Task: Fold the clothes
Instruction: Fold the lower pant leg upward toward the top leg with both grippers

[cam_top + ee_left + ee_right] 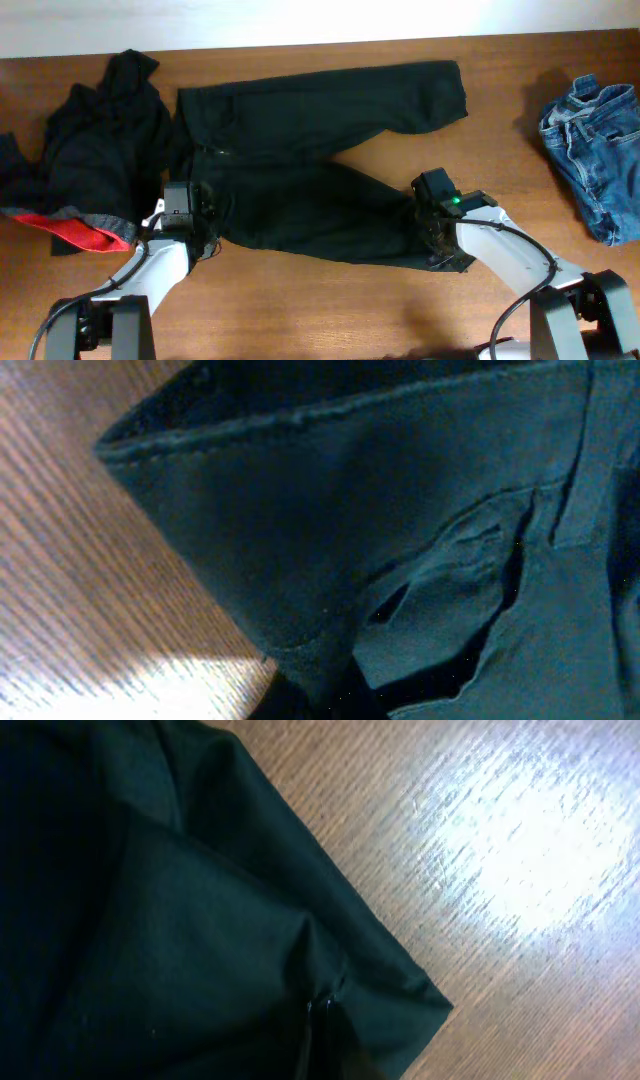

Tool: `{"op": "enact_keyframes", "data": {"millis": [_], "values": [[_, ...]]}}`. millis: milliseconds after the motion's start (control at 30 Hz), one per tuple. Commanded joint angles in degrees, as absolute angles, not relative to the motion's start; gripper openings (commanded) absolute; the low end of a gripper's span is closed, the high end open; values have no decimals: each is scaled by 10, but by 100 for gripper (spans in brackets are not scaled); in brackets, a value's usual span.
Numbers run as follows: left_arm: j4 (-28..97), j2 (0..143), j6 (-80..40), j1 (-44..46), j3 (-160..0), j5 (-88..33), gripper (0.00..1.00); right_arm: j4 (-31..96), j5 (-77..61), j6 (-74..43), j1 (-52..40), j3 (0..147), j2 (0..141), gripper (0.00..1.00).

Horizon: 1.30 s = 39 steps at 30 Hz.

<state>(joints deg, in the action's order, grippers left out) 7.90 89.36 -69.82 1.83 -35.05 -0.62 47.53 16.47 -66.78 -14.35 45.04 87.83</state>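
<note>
Clutter both sides: jeans (595,150) far right, red-edged dark heap (85,150) left, beside black trousers (300,210) spread mid-table. Waistband pinched by left gripper (195,210), hem by right gripper (438,240). Underneath, wooden table (330,310); pale strip (300,20) behind.

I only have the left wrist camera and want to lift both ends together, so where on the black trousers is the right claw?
Observer: The right claw is at the hem end of the near leg of the long black fabric trousers, shut on a pinch of cloth.
Operator: What else is lying around?
Observer: Crumpled blue denim jeans lie apart from the trousers, at the robot's far right.
Operator: Anything near my left claw?
Observer: A heap of black garments with a red-and-grey edge lies just outside the left claw, right against the trousers' waist.
</note>
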Motion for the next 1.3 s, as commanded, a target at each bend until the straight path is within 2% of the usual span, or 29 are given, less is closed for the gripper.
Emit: {"op": "enact_keyframes", "data": {"millis": [0, 167, 467, 667, 900, 1267], "values": [[98, 929, -632, 26, -317, 0, 1, 477, 159, -662, -145, 446, 885, 4], [95, 928, -538, 26, -328, 9, 1, 476, 154, -575, -145, 462, 882, 4], [137, 860, -389, 26, -368, 17, 1, 526, 139, -572, -145, 498, 799, 4], [207, 719, -374, 26, -369, 74, 1, 576, 135, -572, -145, 498, 704, 4], [312, 562, -372, 26, -369, 80, 1, 634, 134, -574, -145, 498, 640, 4], [438, 428, -373, 26, -369, 80, 1, 741, 122, -574, -145, 498, 507, 4]]}}
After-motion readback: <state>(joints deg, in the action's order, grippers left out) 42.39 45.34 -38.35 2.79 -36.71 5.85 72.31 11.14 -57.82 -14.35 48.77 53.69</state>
